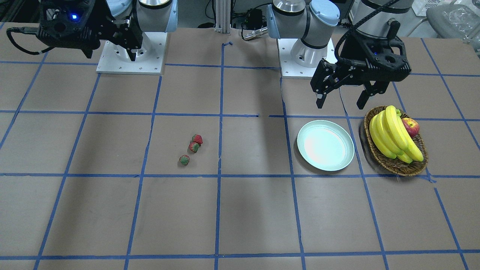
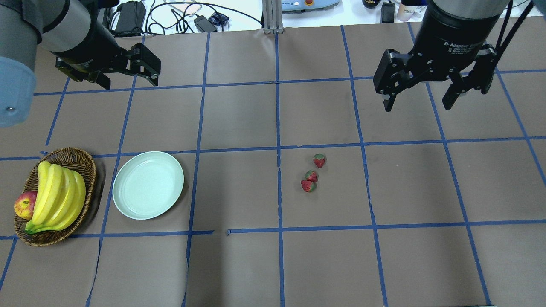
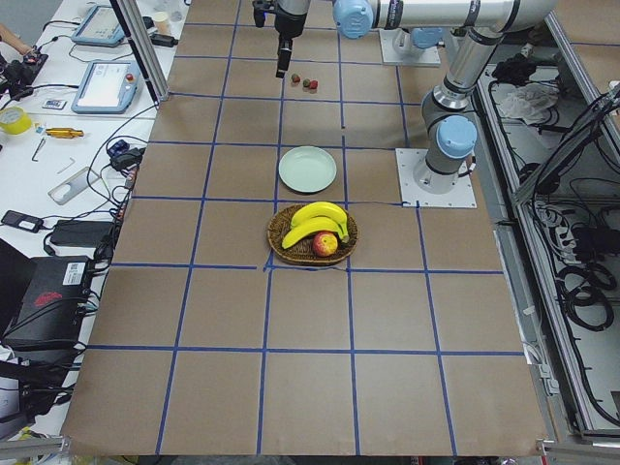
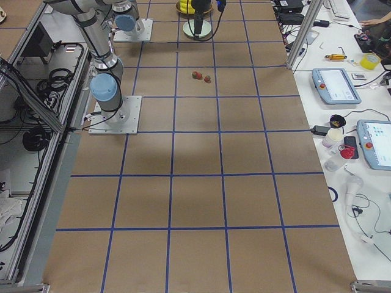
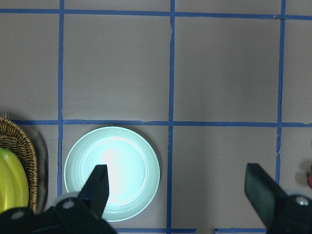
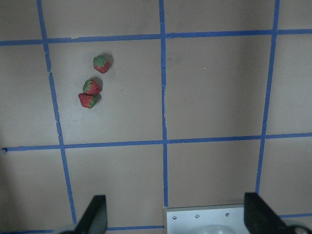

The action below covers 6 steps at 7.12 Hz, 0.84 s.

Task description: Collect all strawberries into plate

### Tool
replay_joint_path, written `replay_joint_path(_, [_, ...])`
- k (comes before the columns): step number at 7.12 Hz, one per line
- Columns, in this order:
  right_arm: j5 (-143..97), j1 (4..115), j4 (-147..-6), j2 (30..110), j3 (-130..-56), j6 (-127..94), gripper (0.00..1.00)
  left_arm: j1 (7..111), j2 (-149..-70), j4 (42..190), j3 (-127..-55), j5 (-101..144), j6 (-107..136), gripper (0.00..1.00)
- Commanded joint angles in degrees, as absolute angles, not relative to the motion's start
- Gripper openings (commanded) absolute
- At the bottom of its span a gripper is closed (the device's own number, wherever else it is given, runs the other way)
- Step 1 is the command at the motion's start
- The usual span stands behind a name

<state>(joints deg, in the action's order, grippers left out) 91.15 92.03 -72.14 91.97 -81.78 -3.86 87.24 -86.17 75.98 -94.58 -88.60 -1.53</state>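
Both end effectors hang spread wide and empty above the counter (image 2: 239,268). The right end effector (image 2: 418,104) is to the right of the strawberries (image 2: 311,175), and the left end effector (image 1: 341,105) is near the plate (image 2: 148,185), on the robot's side of it. All three berries lie on the counter in the right arm's half, well apart from the plate, which holds nothing.

We see the first risk in the cluster. Two berries sit touching or nearly so, and fingers coming down on one may knock its neighbour away or pinch both. The lone strawberry (image 2: 319,160) just beside them looks the safer first pick.

The berries are small, low and tapered. If we close too high we catch only air. If we go too low the fingertips scrape the brown paper cover. An off-centre squeeze could squirt a berry out sideways.

The carry is long. If the right arm reaches across while the left stays by the plate, we judge that the two could collide.

The plate is shallow and glossy, so a berry let go from high up may bounce or roll over the rim. The basket (image 2: 64,152) stands just beside it, so an overshoot could land among the bananas (image 2: 57,194), and the red apple (image 2: 24,204) could be mistaken for a target.
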Motion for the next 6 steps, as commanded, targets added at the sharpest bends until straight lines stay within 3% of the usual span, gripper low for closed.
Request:
replay_joint_path(1, [91.23, 92.02, -72.25, 91.93, -81.83, -3.95, 1.0, 87.36, -85.7, 78.38, -94.66, -88.68, -1.5, 1.0])
replay_joint_path(6, [91.49, 91.59, -72.42, 91.76, -81.91, -4.57, 1.0, 87.36, -85.17, 79.28, -95.27, -88.77, -1.49, 1.0])
